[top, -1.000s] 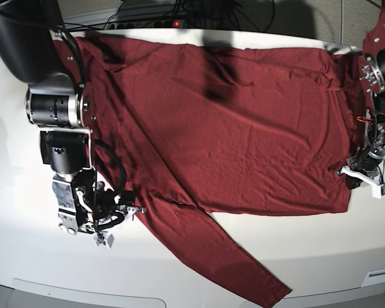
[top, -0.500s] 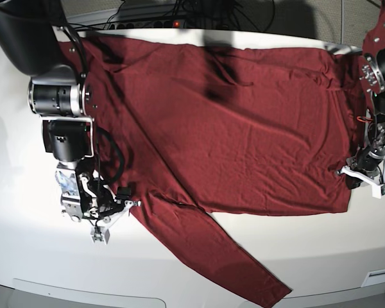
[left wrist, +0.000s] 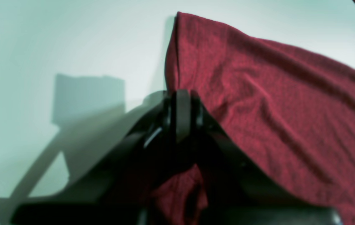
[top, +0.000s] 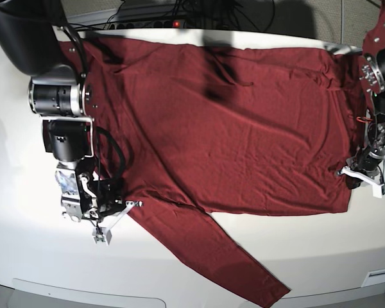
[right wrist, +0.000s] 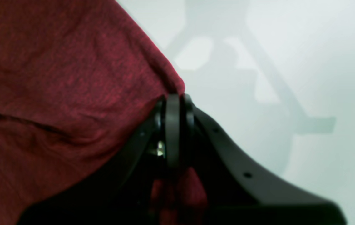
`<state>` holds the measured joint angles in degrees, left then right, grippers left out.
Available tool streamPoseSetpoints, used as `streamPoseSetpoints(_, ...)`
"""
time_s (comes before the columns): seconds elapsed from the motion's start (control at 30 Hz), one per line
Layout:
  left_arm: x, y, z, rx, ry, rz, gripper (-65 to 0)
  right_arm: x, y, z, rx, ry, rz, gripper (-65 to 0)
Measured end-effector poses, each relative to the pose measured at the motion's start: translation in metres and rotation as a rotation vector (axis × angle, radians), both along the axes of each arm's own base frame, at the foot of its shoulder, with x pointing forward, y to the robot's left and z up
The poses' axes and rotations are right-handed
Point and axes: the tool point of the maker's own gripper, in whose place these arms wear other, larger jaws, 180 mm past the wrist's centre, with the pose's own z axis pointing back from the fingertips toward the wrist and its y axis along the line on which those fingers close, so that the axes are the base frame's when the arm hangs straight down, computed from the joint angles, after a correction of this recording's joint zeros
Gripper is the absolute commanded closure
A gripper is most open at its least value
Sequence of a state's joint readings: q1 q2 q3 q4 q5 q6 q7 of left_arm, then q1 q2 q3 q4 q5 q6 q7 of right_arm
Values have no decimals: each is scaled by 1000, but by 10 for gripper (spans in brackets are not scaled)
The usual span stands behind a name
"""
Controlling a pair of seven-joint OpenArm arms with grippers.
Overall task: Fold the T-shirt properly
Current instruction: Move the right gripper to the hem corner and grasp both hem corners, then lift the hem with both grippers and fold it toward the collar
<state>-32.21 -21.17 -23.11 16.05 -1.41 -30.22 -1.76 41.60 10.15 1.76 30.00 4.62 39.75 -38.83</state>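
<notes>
The dark red T-shirt (top: 231, 128) lies spread flat on the white table (top: 25, 256), with one long sleeve (top: 224, 260) running toward the front edge. On the left of the base view, my right gripper (top: 129, 204) is shut on the shirt's edge where that sleeve begins. The right wrist view shows its tips (right wrist: 174, 100) pinching the T-shirt (right wrist: 55, 78). On the right of the base view, my left gripper (top: 341, 173) is shut on the hem's corner. In the left wrist view its tips (left wrist: 182, 97) clamp the T-shirt (left wrist: 274, 93).
A power strip and cables (top: 173, 22) run along the table's far edge. Both arm bodies stand over the table's left (top: 54, 99) and right (top: 378, 70) ends. A strip of maroon fabric (top: 378, 32) shows at the top right beside the left arm.
My right gripper has gone from open to shut on the shirt's edge by the sleeve. The left gripper has kept its hold and not moved.
</notes>
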Motion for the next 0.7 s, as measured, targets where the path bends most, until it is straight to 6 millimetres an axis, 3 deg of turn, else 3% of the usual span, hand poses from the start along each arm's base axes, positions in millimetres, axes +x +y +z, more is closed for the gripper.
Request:
streamPoseSetpoints(0.13, -3, 1, 6, -65, -17, -28, 0, 11, 2, 17, -4, -47, 10, 0)
streamPoseSetpoints(0.3, -12, 23, 7, -66, 14, 6, 0, 21, 13, 45, 58, -103, 10, 0)
streamPoseSetpoints(0.57, -38, 25, 8, -96, -51, -14, 0, 3, 23, 46, 100, -144, 24, 0)
streamPoseSetpoints(0.7, -56, 30, 24, -25, -97, -52, 0, -14, 36, 51, 156, -187, 38, 0)
